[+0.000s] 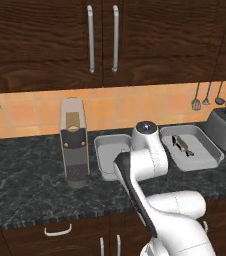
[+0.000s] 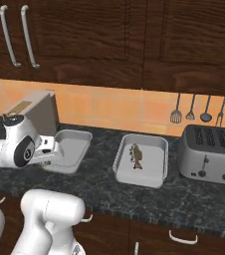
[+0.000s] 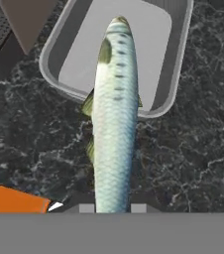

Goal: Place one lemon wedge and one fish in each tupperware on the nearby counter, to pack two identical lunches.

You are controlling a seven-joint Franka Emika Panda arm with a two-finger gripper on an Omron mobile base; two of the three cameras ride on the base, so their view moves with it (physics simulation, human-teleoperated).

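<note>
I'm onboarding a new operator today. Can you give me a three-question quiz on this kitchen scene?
1. True or false: the gripper is shut on a fish.
2. What already lies in the right tupperware? A) a lemon wedge B) a fish C) a spatula
3. Which appliance stands just left of the left tupperware?

Key: 1 true. 2 B, the packed fish. 3 the coffee machine.
</note>
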